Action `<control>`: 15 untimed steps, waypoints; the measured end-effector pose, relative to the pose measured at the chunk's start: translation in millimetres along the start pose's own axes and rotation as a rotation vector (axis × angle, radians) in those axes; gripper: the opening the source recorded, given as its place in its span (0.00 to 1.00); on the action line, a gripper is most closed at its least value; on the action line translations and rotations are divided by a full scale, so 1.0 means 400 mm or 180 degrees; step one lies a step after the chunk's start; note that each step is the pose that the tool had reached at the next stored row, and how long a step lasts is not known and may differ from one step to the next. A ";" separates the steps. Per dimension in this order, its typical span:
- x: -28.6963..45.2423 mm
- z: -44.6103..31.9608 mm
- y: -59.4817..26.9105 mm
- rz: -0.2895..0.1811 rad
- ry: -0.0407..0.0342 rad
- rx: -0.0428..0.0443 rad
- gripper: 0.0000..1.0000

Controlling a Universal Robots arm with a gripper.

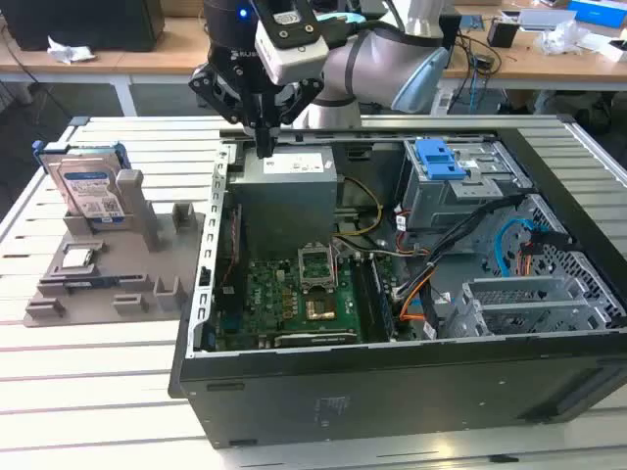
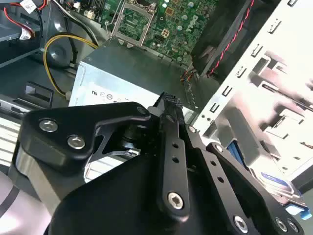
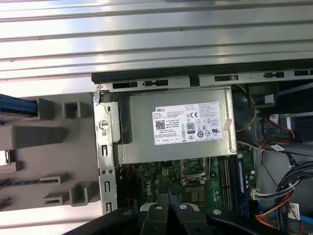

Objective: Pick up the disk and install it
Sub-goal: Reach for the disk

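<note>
Your gripper (image 1: pixel 265 145) hangs over power supply (image 1: pixel 284 168) at case edge, fingers pinched together, holding nothing. Disk (image 1: pixel 91 188) stands upright in grey fixture (image 1: pixel 108 289) outside case, well apart from gripper, toward exterior view's left

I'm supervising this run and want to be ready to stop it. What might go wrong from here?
The hand hangs just over the power supply, beside the case wall; heading for the disk it might clip that wall. The disk stands upright in a grey holder, so an off-centre grip might tilt it. Loose cables cross by the drive cage and might snag the disk.
</note>
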State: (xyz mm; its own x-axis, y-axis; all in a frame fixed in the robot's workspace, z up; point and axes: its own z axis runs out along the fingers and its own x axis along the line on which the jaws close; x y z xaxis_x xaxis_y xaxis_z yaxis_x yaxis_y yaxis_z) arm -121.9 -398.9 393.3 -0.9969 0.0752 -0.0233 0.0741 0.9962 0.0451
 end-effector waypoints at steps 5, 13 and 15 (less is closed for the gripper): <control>0.022 -0.001 -0.002 0.0000 0.0000 0.0000 0.11; 0.054 -0.001 -0.004 0.0000 0.0000 0.0000 0.11; 0.061 -0.002 -0.004 0.0000 0.0000 0.0000 0.11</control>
State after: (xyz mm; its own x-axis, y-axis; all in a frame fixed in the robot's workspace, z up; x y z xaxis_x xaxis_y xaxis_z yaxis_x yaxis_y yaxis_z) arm -146.3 -398.8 393.2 -0.9969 0.0753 -0.0233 0.0742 0.9962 0.0451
